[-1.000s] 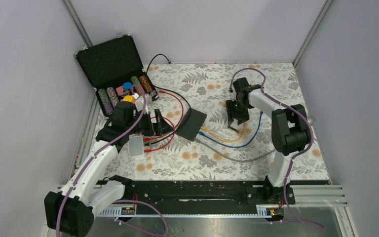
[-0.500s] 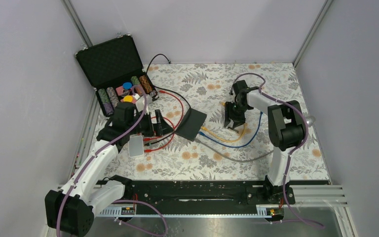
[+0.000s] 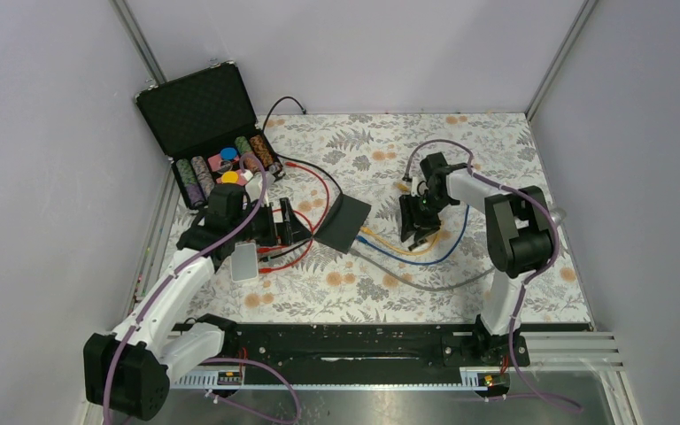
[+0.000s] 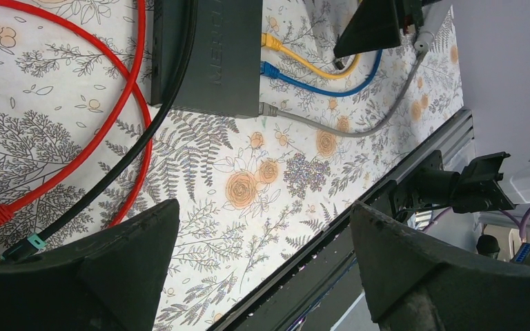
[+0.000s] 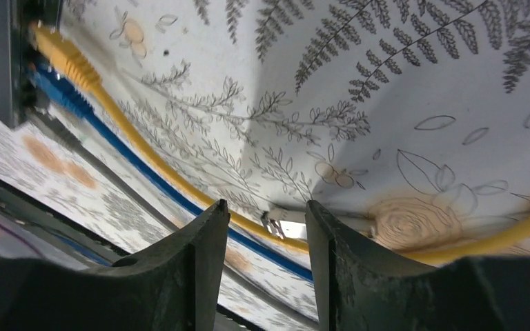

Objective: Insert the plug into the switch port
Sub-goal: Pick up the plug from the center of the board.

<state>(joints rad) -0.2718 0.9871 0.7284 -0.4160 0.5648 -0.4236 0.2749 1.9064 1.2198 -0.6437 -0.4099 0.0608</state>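
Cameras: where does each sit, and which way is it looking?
Top external: above, behind the arms, looking down at the table; both arms show.
Left wrist: on the left arm, facing the switch; left fingers show.
Right wrist: low over the table, facing the yellow cable; right fingers show.
Both wrist views share switch and yellow cable.

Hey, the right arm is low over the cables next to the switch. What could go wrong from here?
1. The right pincer straddles the loose plug, which lies against the yellow cable. Closing may pinch both and tug the yellow end at the switch.
2. The left pincer is open, holding nothing, so the switch could slide when the plug is pushed in.
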